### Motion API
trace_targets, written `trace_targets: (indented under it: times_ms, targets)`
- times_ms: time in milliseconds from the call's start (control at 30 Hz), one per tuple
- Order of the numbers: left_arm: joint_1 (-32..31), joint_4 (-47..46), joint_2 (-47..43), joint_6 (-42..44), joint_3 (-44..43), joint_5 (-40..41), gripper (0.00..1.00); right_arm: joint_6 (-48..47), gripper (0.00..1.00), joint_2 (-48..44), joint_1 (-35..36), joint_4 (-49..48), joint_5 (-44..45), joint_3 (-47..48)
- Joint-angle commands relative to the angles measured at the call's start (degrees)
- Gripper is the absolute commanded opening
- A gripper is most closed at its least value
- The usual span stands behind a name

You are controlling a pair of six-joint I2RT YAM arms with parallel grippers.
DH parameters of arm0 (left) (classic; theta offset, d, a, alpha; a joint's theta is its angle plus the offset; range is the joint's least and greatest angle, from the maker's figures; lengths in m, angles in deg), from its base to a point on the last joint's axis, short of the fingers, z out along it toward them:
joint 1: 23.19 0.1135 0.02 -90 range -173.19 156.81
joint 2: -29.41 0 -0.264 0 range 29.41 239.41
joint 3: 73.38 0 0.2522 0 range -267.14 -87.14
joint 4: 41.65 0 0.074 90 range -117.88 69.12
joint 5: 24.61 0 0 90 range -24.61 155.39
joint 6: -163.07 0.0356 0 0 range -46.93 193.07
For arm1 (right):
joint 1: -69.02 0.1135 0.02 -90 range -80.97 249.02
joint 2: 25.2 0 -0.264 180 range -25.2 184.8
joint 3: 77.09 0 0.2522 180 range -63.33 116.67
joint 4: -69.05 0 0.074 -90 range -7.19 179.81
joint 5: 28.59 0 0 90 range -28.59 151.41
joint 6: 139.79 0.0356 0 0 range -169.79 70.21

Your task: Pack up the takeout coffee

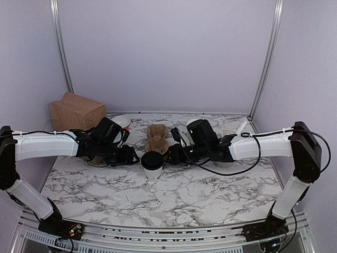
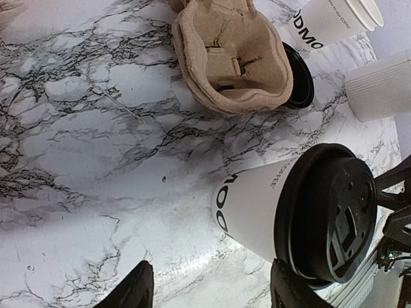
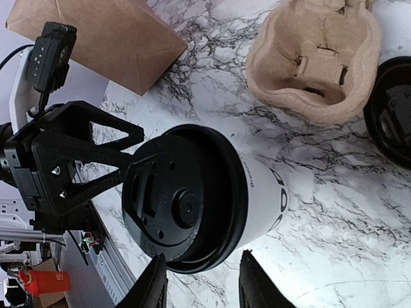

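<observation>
The takeout coffee (image 1: 152, 165) is a white paper cup with dark lettering and a black lid, standing upright mid-table between both grippers. My left gripper (image 1: 135, 157) is just left of it and my right gripper (image 1: 170, 154) just right of it. In the left wrist view the cup (image 2: 257, 205) stands ahead and to the right of my open left gripper (image 2: 212, 292); nothing lies between the fingers. In the right wrist view the cup's lid (image 3: 176, 205) fills the space ahead of my right gripper (image 3: 202, 289), whose jaws stand apart short of the cup.
A brown pulp cup carrier (image 1: 157, 138) lies just behind the cup, with a loose black lid (image 2: 303, 80) beside it. A brown paper bag (image 1: 76, 112) stands at the back left. Lidless white cups (image 2: 327, 22) and a ribbed white cylinder (image 2: 379, 83) are at the back right.
</observation>
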Motion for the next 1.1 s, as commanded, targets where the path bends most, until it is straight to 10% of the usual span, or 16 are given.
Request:
trace_targets:
  times_ms: [0, 1067]
  targets:
    - [0.7, 2.0, -4.3, 0.5, 0.8, 0.9, 0.62, -1.5, 0.38, -2.6, -2.2, 0.4, 0.8, 0.0]
    - [-0.1, -8.0, -4.5, -8.4, 5.4, -6.1, 0.62, 2.6, 0.33, 4.0, -5.7, -8.7, -5.3, -0.1]
